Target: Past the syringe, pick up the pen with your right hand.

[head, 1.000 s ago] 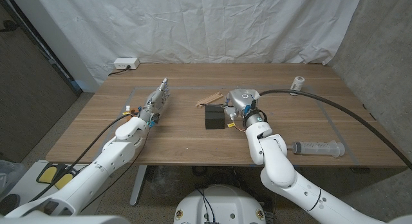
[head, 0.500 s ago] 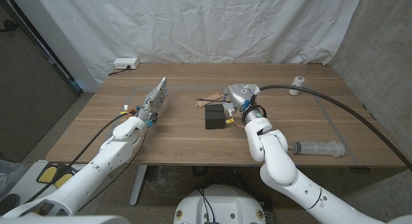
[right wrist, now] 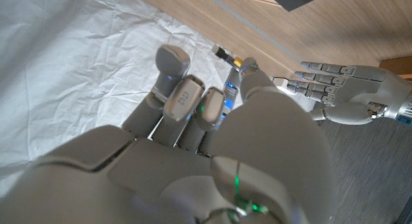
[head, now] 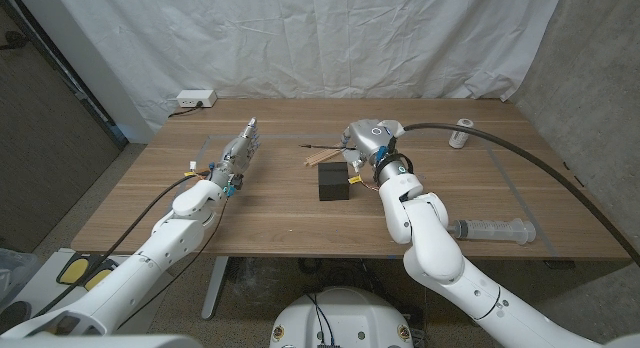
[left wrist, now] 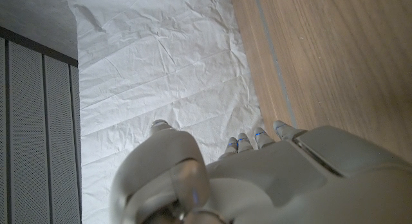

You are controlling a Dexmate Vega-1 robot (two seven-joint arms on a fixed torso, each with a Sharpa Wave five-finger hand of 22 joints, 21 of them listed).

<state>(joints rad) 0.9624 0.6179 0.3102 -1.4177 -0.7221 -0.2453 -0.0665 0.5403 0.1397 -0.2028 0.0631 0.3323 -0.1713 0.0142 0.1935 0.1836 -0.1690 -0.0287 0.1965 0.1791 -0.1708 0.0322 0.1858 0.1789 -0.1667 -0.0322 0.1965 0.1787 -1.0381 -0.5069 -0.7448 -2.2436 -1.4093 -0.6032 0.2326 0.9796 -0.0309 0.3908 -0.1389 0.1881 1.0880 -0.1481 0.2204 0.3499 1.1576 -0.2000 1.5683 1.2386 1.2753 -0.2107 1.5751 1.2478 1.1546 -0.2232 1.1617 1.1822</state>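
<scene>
Near the table's middle, the right hand (head: 366,141) has its fingers curled around the pen (head: 322,147), whose dark tip juts out to the left; the right wrist view shows the pen's tip (right wrist: 222,53) past the closed fingers (right wrist: 182,98). Just below the pen lie wooden sticks (head: 322,156), and nearer still a black box (head: 333,182). The syringe (head: 493,229) lies well apart at the near right of the wooden table (head: 280,213). A small white bottle (head: 460,134) stands far right. The left hand (head: 238,154) is released, fingers straight, at the left.
</scene>
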